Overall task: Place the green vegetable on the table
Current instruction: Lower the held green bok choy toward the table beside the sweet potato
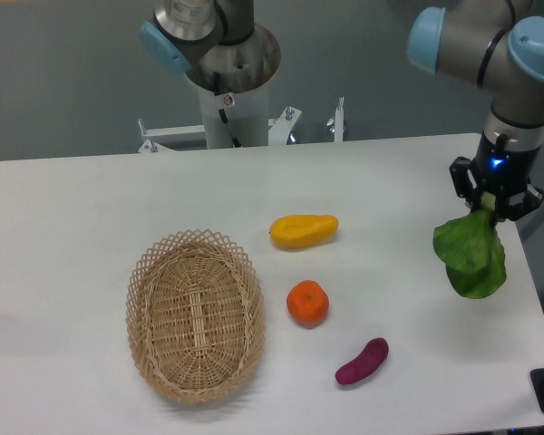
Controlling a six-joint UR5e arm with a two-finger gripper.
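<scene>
The gripper [495, 205] pinches the green vegetable [472, 254] by its stem, leaves dangling over the bench [390, 172] at its right edge, ready for lowering.

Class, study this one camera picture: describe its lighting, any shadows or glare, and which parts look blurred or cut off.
In the fixed camera view, the lighting is soft and even; the wicker basket and the orange cast only faint shadows on the white table, with no harsh glare. Focus is fair but slightly soft. The claw holding the green vegetable shows a small blue light, and the arm is cropped at the top.
</scene>
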